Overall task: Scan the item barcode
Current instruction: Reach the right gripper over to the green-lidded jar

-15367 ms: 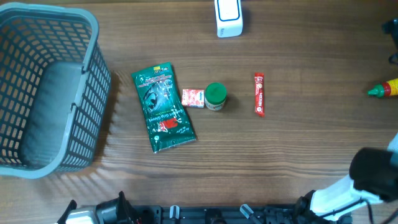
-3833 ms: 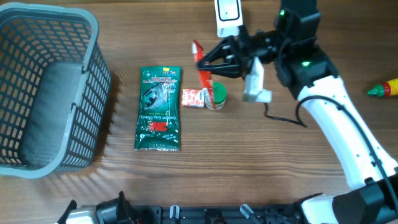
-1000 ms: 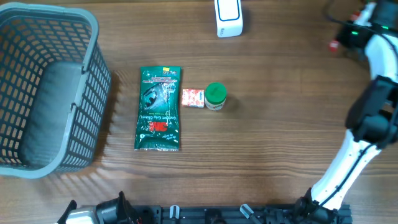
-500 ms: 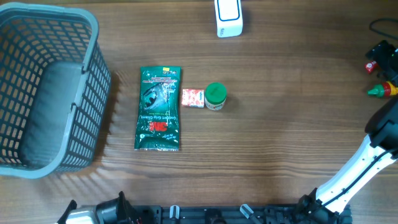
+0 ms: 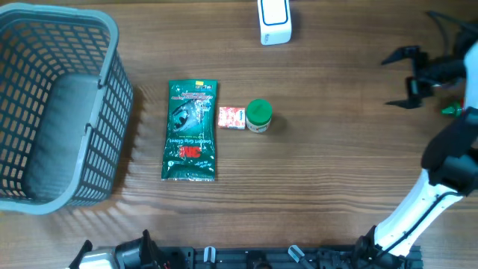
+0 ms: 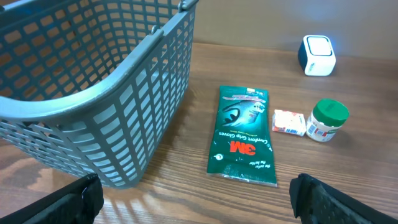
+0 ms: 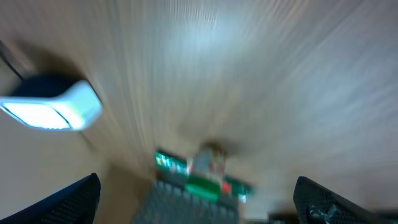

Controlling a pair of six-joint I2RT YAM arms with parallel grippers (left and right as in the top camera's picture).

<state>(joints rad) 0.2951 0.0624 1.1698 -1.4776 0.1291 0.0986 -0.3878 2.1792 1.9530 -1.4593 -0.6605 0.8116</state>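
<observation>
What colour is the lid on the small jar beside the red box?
Green. The jar lid shows best in the left wrist view.

table [image 5: 336,172]: brown wood grain
basket [image 5: 116,90]: grey lattice
packet [image 5: 190,131]: green, white print, red logo
small box [image 5: 231,117]: red, white
jar [image 5: 258,116]: green lid, white label
scanner [image 5: 274,21]: white, blue side

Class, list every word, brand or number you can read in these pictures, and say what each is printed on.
"3M": red logo on the green glove packet.
"Comfort Grip Gloves": white print on the same packet.
Too small to read: the packet's other print, the small red box, the label of the green-lidded jar.
Nothing readable on the white scanner or the grey basket.
</observation>
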